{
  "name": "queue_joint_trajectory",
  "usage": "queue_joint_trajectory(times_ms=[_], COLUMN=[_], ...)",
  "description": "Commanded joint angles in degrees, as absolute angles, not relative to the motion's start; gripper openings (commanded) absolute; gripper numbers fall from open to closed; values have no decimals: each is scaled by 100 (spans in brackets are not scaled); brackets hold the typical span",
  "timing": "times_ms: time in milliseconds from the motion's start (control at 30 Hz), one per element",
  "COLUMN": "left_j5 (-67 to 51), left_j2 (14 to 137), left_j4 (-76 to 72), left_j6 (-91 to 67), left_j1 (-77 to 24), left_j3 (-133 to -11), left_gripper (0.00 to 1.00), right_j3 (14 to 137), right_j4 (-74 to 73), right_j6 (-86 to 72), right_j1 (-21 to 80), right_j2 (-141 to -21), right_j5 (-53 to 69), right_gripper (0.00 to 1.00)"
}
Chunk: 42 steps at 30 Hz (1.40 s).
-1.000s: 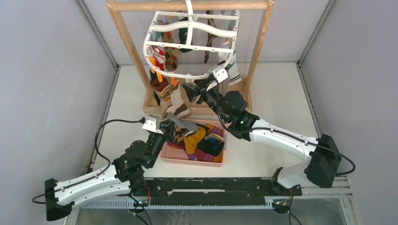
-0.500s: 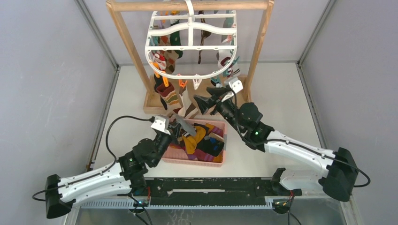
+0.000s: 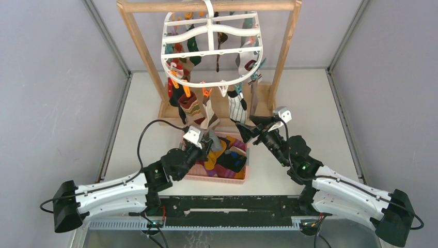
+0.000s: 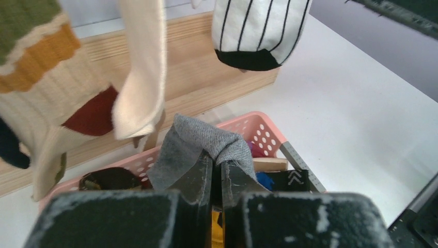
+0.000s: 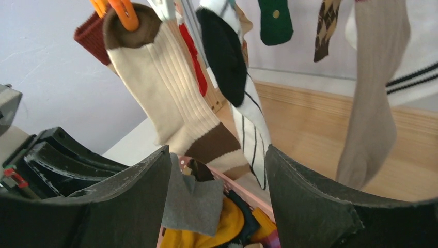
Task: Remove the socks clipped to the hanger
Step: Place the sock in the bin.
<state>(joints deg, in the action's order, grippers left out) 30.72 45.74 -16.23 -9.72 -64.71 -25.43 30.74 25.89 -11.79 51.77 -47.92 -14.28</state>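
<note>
The white hanger [image 3: 212, 46] hangs from the wooden frame, with several socks [image 3: 193, 108] still clipped round its rim. My left gripper [image 3: 207, 140] is shut on a grey sock [image 4: 201, 142] and holds it over the far left part of the pink basket [image 3: 212, 178]. That grey sock [image 5: 193, 199] also shows between the fingers of my right gripper [image 5: 217, 152]. My right gripper [image 3: 247, 129] is open and empty. It sits low in front of the frame's base, below a pinstriped white sock [image 3: 237, 108] and apart from it.
The wooden frame stand [image 3: 139, 46] rises at the back, its base board [image 4: 206, 77] just beyond the basket. Several loose socks [image 3: 227, 160] lie in the basket. A cream and brown sock [image 5: 175, 98] and a beige sock [image 5: 372, 103] hang close ahead of the right gripper.
My right gripper has drawn back and down from the hanger's rim, opening wider. My left gripper has carried the grey sock right, over the basket. The hanger has swung past level.
</note>
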Motion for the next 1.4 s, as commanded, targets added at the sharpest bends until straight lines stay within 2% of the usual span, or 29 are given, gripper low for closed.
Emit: queue_joint_trajectory(times_ms=[0,400,433,567,600,733,833,967,1033,1067,1367], left_j5=[2728,2565,2552,2527,2538,2656,2688,2651,2618,2638,3282], left_j2=[4832,5739,5819,6040,6065,6070,5967,5700,5539,5447,4536], left_j4=[-2119,-2595,-2624,-2740,-2761,-2769,-2769,-2737,-2696,-2674,-2246], left_j6=[-1153,-1374,-1387,-1411,-1414,-1373,-1345,-1320,-1310,-1310,-1274], left_j1=[-6576,-6889,-6893,-6899,-6899,-6899,-6899,-6902,-6899,-6899,-6895], left_j3=[-3023,-2901,-2896,-2861,-2842,-2800,-2727,-2563,-2483,-2438,-2118], left_gripper=[4,7,11,50,56,68,72,84,87,92,96], right_j3=[2828,2362,2350,2316,2315,2317,2321,2321,2335,2347,2429], right_j4=[2570,2422,2418,2417,2421,2457,2501,2571,2608,2624,2796], right_j6=[-1398,-1529,-1534,-1567,-1571,-1593,-1607,-1620,-1632,-1634,-1661], right_j1=[5098,4944,4932,4901,4901,4890,4894,4890,4889,4888,4900], right_j2=[-4445,-3903,-3891,-3913,-3923,-4020,-4096,-4235,-4341,-4412,-5150], right_j5=[-1569,-1569,-1568,-1509,-1489,-1430,-1392,-1309,-1277,-1248,-1072], right_gripper=[74,75,75,75,75,75,75,75,75,75,74])
